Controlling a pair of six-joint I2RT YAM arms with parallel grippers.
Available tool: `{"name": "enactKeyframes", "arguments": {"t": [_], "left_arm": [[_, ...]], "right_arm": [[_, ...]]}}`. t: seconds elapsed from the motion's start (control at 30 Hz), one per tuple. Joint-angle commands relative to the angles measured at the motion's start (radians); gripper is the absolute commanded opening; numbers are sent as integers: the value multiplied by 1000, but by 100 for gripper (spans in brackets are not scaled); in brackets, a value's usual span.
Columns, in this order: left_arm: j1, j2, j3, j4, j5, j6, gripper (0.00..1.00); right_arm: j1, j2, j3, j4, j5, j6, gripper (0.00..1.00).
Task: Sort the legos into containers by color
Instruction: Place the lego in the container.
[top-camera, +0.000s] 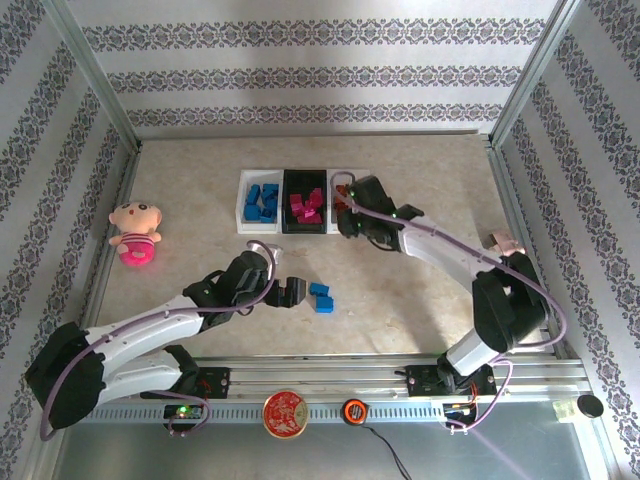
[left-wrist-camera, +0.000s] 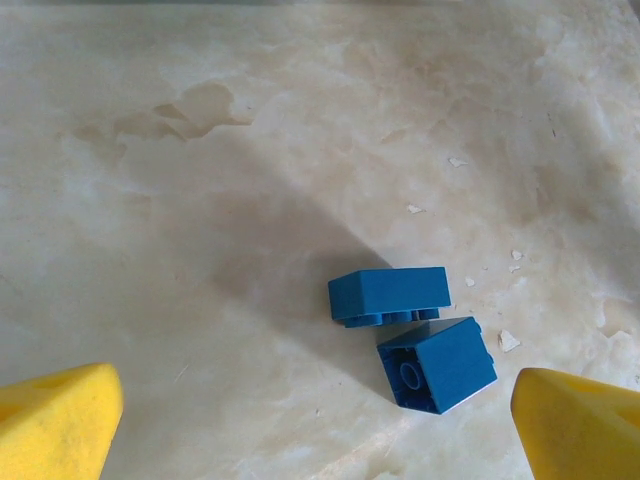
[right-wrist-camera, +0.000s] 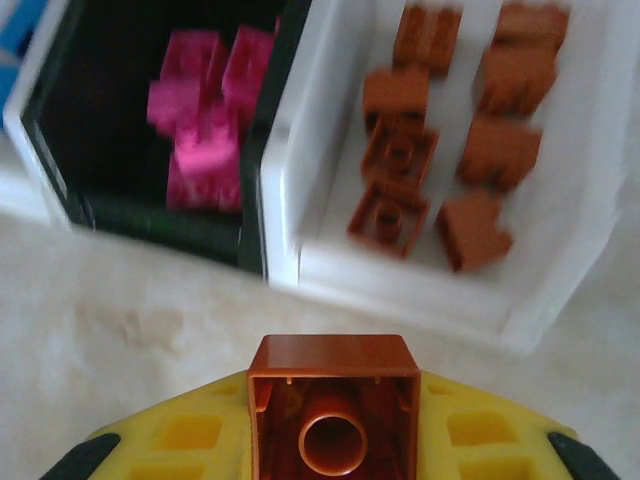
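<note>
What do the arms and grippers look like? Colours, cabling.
The left arm and right arm have white shells, black joints and a lilac cable looped along each. The left gripper and right gripper have black bodies and yellow fingers.

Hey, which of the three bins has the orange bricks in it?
The white bin at the right end. The black middle bin holds pink bricks, and the left white bin holds blue bricks.

Walls (top-camera: 320, 75) papered in grey-and-white floral bands, aluminium corner posts (top-camera: 95, 75) at the back, beige mottled tabletop (top-camera: 400, 310) stained and flaked, slotted metal rail (top-camera: 340, 370) along near edge, bright even light.
</note>
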Motion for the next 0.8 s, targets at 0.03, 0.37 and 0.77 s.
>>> {"name": "enactKeyframes", "arguments": {"t": [0.03,0.37,0.77], "left_arm": [[-3,34,56,-17,34,27,99],[-3,154,120,-20,99,51,100],[-83,446,299,-84,64,96,93]], "right_arm": [[-42,156,150,9,16,-23,26],[-93,366,412,-45,26,48,67],[-42,48,25,81,-5,57,74]]}}
